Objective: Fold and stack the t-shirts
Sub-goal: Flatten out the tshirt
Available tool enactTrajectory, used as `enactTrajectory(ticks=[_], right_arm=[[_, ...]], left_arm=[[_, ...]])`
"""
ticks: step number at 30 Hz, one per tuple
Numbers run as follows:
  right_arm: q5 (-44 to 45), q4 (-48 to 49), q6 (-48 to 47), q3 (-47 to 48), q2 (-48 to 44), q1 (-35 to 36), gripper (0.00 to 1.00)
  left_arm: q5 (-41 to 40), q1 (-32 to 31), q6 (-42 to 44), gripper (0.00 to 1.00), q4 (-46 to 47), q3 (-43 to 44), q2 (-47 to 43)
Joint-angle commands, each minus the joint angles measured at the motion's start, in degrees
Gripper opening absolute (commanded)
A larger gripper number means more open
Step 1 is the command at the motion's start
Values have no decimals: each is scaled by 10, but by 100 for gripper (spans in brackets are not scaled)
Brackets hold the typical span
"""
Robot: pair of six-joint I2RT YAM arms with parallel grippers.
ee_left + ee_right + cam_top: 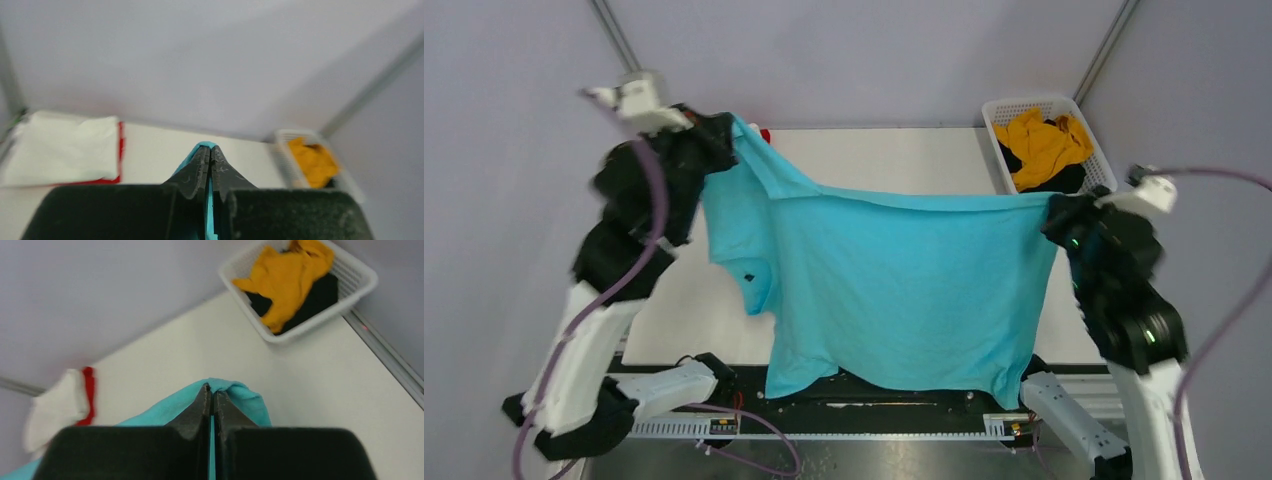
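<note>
The turquoise t-shirt (894, 290) hangs spread in the air above the table, stretched between both grippers. My left gripper (724, 135) is shut on its upper left corner; in the left wrist view (210, 150) turquoise cloth (202, 146) shows between the closed fingers. My right gripper (1056, 212) is shut on the upper right corner, also seen in the right wrist view (212, 388) with the cloth (245, 397) pinched. A folded white shirt (62, 147) lies on a red shirt (120, 150) at the table's far left. The mustard-yellow shirt (1044, 145) and black shirt (1064, 180) lie in the basket.
The white lattice basket (1009, 107) stands at the table's far right corner, also visible in the right wrist view (350, 290). The white table (904, 160) shows behind the hanging shirt. Grey walls and metal frame posts surround the table.
</note>
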Motion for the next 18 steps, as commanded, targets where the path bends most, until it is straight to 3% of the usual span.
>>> enactTrajectory(ticks=[1, 6, 9, 10, 11, 12, 14, 16, 17, 18], right_arm=[[129, 86, -15, -104, 134, -3, 0], [42, 221, -6, -155, 310, -52, 0], [-9, 267, -11, -109, 445, -79, 1], [-15, 277, -18, -74, 488, -82, 6], [-19, 283, -27, -46, 524, -84, 13], [-26, 283, -41, -17, 560, -84, 30], [-52, 252, -54, 45, 610, -84, 69], [-86, 238, -61, 68, 628, -84, 97], [-100, 243, -63, 64, 621, -84, 99], [-109, 251, -60, 53, 611, -83, 99]], left_arm=[[-87, 75, 4, 0, 67, -65, 125], [38, 175, -18, 0, 151, -69, 330], [76, 187, -5, 0, 136, 40, 489], [82, 187, 3, 6, 124, 94, 541], [89, 187, 6, 16, 104, 155, 596], [101, 187, 14, 29, 84, 214, 663], [118, 187, 23, 46, 37, 332, 745], [126, 187, 19, 79, -2, 405, 780], [129, 187, 17, 95, -2, 392, 772], [134, 187, 15, 98, 10, 355, 753]])
